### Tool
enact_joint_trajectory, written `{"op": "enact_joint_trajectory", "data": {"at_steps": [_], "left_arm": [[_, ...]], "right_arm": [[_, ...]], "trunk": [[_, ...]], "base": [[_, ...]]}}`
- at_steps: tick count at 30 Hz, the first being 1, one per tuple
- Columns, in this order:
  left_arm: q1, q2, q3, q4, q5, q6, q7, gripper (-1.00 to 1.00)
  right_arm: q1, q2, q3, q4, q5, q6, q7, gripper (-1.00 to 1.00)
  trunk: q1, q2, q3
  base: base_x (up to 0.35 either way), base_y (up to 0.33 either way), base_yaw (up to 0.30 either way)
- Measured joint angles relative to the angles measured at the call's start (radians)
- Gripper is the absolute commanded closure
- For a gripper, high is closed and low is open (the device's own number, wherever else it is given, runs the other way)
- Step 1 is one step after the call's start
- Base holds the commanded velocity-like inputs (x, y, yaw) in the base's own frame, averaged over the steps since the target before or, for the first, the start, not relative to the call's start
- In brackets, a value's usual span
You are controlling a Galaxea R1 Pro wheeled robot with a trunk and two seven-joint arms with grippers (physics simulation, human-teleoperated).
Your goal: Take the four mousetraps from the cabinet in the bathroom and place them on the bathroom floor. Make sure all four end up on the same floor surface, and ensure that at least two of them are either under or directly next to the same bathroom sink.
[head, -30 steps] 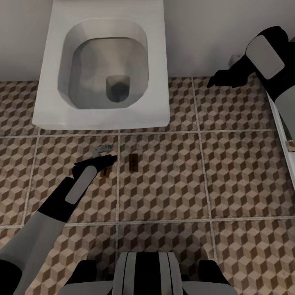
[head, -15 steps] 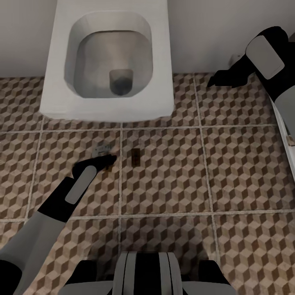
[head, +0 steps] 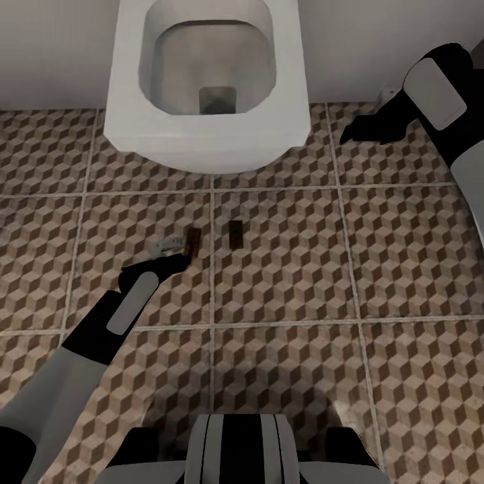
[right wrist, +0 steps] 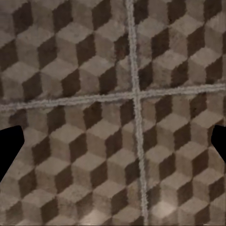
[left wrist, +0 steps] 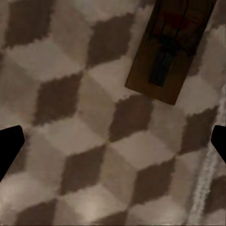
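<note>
Mousetraps down: two dark-brown mousetraps lie flat on the bathroom floor (head: 282, 269), just in front of the white fixture (head: 208, 128). One mousetrap (head: 193, 240) sits on the left side of a grout line, the second mousetrap (head: 235, 233) on the other side of it, a little apart.
Grey part: the small pale piece (head: 168, 243) beside the left-hand trap is part of my left gripper.
Fixture: open bowl with a drain, against the wall; from this angle I can't tell whether it is the sink or a toilet.
Left gripper (head: 176, 262): low over the tiles, just short of the near trap. In the left wrist view the fingertips sit wide apart at the frame edges, nothing between them; the trap (left wrist: 169, 49) lies free on the tile ahead.
Right gripper (head: 353, 129): held high near the wall, spread wide over bare tile, empty.
Progress: at least two traps placed by the fixture, though whether that meets the near-sink condition I can't tell; the rest apparently have yet to be fetched from the cabinet.
Change since a second ago: the whole head view has slid, fixture now further right and higher, so the camera moved. The left trap, formerly hidden under the fingers, now lies uncovered.
</note>
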State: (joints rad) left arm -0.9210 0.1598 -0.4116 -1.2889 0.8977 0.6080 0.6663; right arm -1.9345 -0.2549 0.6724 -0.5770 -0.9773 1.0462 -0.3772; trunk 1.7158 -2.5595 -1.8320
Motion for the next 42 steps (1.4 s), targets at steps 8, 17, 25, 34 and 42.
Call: {"op": "enact_joint_trajectory", "data": {"at_steps": [8,17,25,34,42], "left_arm": [[0.000,0.000,0.000,0.000,-0.001,0.000,-0.012,-1.00],[0.000,0.000,-0.002,0.002,0.000,-0.002,-0.036,-1.00],[0.000,-0.001,-0.004,0.037,-0.002,-0.003,-0.040,-1.00],[0.000,-0.001,-0.004,0.046,-0.001,-0.009,-0.041,-1.00],[0.000,-0.001,-0.004,0.051,-0.002,-0.011,-0.042,-1.00]], "right_arm": [[0.000,0.000,0.001,0.007,0.001,0.000,0.000,-1.00],[0.001,0.000,0.000,0.017,0.000,0.000,0.000,-1.00],[0.001,-0.002,-0.001,0.037,0.002,0.000,0.000,-1.00],[0.002,-0.007,-0.002,0.048,0.003,0.000,0.000,-1.00],[0.003,-0.005,0.002,0.051,0.003,0.000,0.000,-1.00]], "trunk": [[0.000,0.000,0.000],[0.000,0.000,0.000],[0.000,0.000,0.000],[0.000,0.000,0.000],[0.000,0.000,0.000]], "base": [[-0.162,0.077,0.000],[-0.072,0.033,0.000],[-0.012,-0.185,0.000],[-0.003,-0.075,0.000],[-0.019,-0.015,0.000]]}}
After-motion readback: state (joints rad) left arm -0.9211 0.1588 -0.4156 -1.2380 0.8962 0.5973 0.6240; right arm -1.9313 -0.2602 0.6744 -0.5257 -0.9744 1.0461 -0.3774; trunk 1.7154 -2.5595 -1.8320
